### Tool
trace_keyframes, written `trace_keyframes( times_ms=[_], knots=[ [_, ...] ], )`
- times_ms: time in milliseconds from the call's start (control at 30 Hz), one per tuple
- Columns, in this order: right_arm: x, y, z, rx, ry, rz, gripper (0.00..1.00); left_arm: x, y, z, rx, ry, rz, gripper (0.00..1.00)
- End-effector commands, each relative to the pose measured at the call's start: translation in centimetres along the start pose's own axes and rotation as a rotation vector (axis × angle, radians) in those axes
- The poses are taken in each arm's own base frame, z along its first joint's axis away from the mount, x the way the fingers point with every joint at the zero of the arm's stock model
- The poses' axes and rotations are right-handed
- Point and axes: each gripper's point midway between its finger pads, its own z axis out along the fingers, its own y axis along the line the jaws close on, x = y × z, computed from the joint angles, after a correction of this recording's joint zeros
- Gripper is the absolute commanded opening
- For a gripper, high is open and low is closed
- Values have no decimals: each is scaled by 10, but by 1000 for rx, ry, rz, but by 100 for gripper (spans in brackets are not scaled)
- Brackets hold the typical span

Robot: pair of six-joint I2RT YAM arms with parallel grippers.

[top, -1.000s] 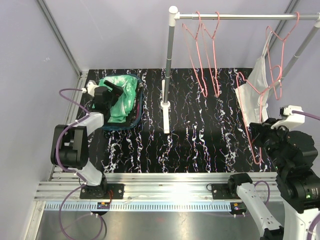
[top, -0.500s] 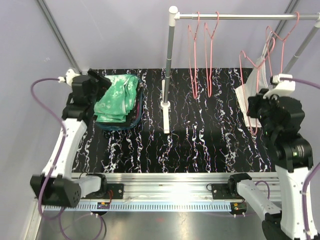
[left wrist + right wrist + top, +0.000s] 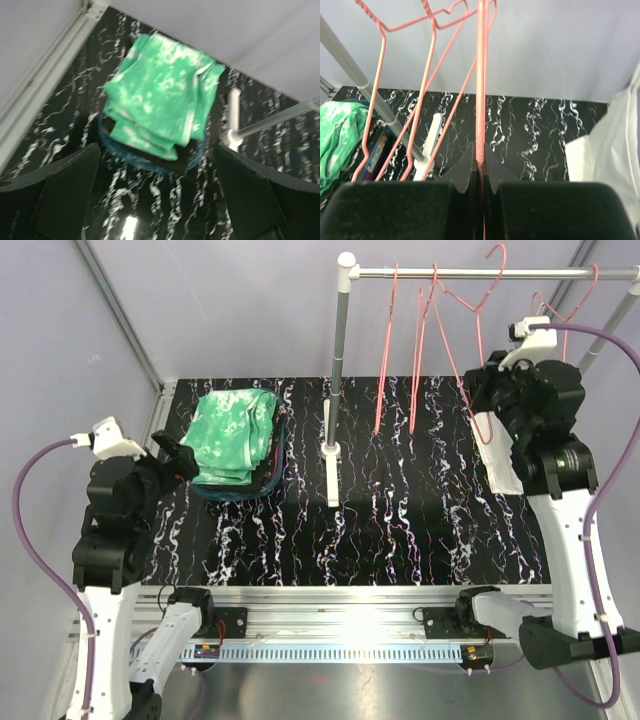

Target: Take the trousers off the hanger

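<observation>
Green-and-white trousers [image 3: 232, 430] were seen folded atop a stack at the far left of the table [image 3: 400, 520], dark garments were glimpsed beneath, left gripper [image 3: 178, 457] was held wide apart near the stack, touching nothing, right gripper [image 3: 480, 161] was clamped on a pink wire hanger [image 3: 480, 75], held high near the rail [image 3: 470, 273].

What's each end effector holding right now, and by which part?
Right end effector: thin pink wire hanger, pinched along a straight wire stretch. Left end effector: nothing.
</observation>
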Motion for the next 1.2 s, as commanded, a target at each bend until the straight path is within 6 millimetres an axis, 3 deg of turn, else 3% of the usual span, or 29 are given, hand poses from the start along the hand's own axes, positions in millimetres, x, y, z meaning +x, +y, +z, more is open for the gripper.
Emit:
trace_keyframes(
  times_ms=[0,167,267,433,567,600,633,733,833,933,1033,1167],
  knots=[
    [-36,13,21,-67,-112,-25,0,-4,24,-27,-70,-2,158,99],
    [-22,11,45,-60,-79,-19,0,7,28,-42,-39,13,239,99],
    [-11,9,49,-48,-55,1,0,5,37,-46,-81,-2,235,99],
    [3,5,45,-24,-43,19,0,-12,41,-60,-104,-62,229,99],
    [2,4,39,-21,-52,20,10,-10,36,-59,-73,-48,238,99],
    [2,4,38,-19,-54,20,13,-7,36,-59,-71,-41,241,99],
    [2,2,38,-11,-53,16,24,-6,35,-59,-63,-40,244,99],
    [-1,0,36,2,-50,4,24,-2,32,-58,-40,-30,248,99],
    [-4,-6,32,40,-43,2,51,-4,29,-61,-22,-31,251,99],
    [-11,-13,17,85,-56,16,61,-7,31,-63,-35,-36,246,99],
    [-16,-18,-11,119,-72,41,77,-8,35,-63,-60,-50,248,99],
    [-24,-17,-66,126,-93,82,95,-2,31,-60,-9,-71,286,99]
  ],
)
